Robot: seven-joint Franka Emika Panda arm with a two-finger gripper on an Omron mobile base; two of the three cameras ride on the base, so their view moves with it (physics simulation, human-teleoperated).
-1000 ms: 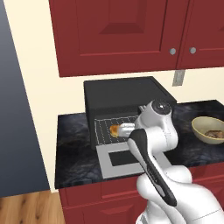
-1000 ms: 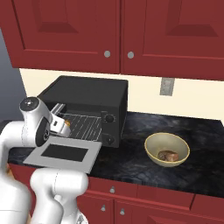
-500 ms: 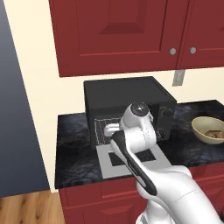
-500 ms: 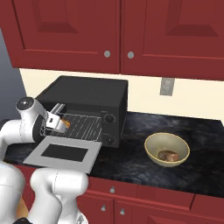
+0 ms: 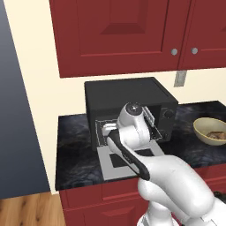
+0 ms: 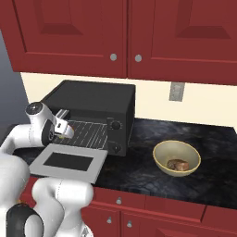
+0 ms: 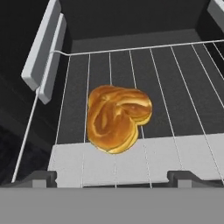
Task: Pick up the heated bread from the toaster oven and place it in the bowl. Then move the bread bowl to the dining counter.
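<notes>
On the wire rack (image 7: 175, 87) inside the black boxy toaster oven (image 6: 92, 104) sits the golden-brown twisted bread (image 7: 117, 118), gripper (image 7: 111, 178) spread wide just short of it, so pick step: advance, straddle it, close.

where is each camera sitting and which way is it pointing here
Left base view: behind the arm on its left, facing forward and down at the toaster oven; the white arm rises from lower right.
Right base view: behind on the right, same oven, door down; arm from lower left.
Hand view: on the hand, looking along the open claw at the heated bread on the rack.
Both base views share the oven and the bowl.
</notes>
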